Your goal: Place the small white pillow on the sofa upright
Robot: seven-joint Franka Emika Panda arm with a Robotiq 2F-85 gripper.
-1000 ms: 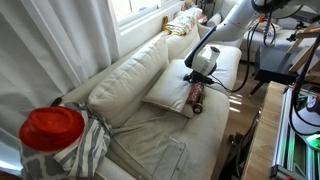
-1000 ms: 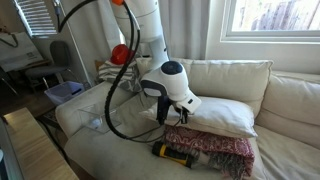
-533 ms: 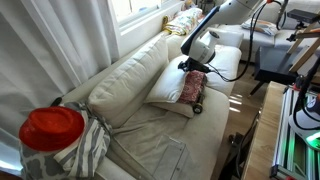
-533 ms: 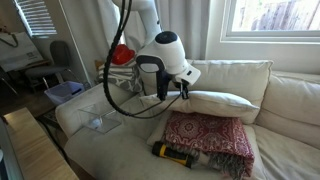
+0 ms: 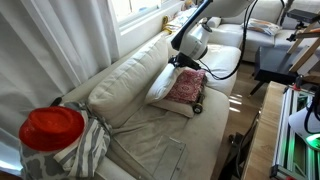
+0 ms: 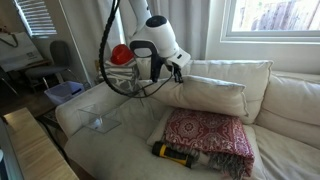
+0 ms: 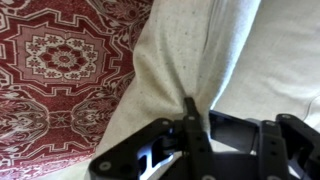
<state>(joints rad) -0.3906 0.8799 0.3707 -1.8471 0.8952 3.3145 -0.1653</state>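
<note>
Writing: any print on the yellow-black object (image 6: 172, 153) is too small to read
Pillow (image 6: 213, 95): on the sofa (image 5: 150, 130), raised on its lower edge and tilted back against the back cushions (image 6: 295, 105)
Long axis: runs along the sofa's length in both exterior views, with the broad face turned out toward the seat front
Claw (image 6: 172, 71): closed, pinching a fold of the pillow along its upper edge, in from the corner; in the wrist view the dark fingers (image 7: 189, 118) meet on cream fabric (image 7: 190, 50)
Pillow to claw: hangs away from the claw along the backrest
Red blanket (image 6: 205, 135): flat on the seat, just in front of the pillow's lower edge, touching it in the wrist view (image 7: 60, 70)
</note>
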